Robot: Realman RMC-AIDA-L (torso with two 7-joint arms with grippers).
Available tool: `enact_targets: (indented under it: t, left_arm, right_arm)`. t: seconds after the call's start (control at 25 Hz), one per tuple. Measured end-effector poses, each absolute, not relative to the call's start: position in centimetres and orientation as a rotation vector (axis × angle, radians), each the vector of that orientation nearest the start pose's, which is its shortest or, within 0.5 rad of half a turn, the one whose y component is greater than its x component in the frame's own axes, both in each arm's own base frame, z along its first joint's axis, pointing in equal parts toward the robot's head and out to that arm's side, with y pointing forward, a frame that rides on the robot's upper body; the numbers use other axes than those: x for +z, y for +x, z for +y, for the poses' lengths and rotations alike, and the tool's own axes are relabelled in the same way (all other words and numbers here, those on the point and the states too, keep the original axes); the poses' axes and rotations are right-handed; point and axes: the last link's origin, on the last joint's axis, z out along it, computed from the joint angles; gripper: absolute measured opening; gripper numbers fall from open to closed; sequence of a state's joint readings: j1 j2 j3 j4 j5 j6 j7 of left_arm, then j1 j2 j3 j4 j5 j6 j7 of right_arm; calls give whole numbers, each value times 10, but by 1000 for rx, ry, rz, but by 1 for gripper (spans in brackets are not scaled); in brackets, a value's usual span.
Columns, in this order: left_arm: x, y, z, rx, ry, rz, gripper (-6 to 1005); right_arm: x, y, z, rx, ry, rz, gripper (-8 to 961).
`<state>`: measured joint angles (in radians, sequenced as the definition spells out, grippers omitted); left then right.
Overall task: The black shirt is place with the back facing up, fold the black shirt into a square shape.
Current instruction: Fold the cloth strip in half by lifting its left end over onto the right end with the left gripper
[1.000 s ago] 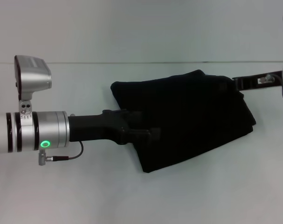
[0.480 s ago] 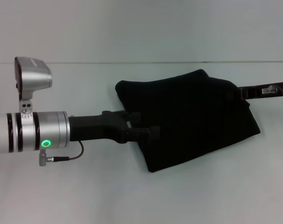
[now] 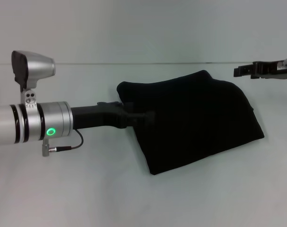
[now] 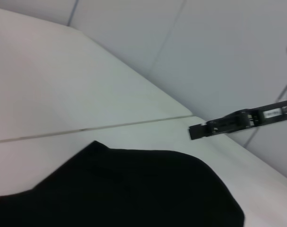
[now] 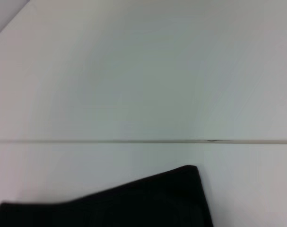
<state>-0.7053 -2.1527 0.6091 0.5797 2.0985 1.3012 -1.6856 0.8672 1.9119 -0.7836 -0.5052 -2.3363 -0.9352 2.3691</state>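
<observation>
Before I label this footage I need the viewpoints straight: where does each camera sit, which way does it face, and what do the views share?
Head view: on the robot's head, facing forward and down at the black shirt on the white table; the left tool at the shirt's edge, the right tool raised beyond it.
Left wrist view: on the left arm, looking across the shirt toward the right tool; no own fingers.
Right wrist view: on the right arm, looking down at table and shirt corner; no robot parts.
Shared: the shirt shows in all three.
</observation>
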Motion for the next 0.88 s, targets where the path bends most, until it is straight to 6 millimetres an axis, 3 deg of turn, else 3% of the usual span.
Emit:
enact_targets:
  t: [0.28,0.64,0.88]
  left_arm:
    - [-37,-223,388,-673,-2536,-1038,940]
    - [-32,-225,391,-668,-2512,-1049,939]
    - [-33,-229,395,-649,-2472,-1071,939]
  right_arm:
    - [30,251,465,298,-2033,1503,706]
    - [-2,241,466,338,-2006,1520,699]
    - [-2,235,473,374,-1989,1448,700]
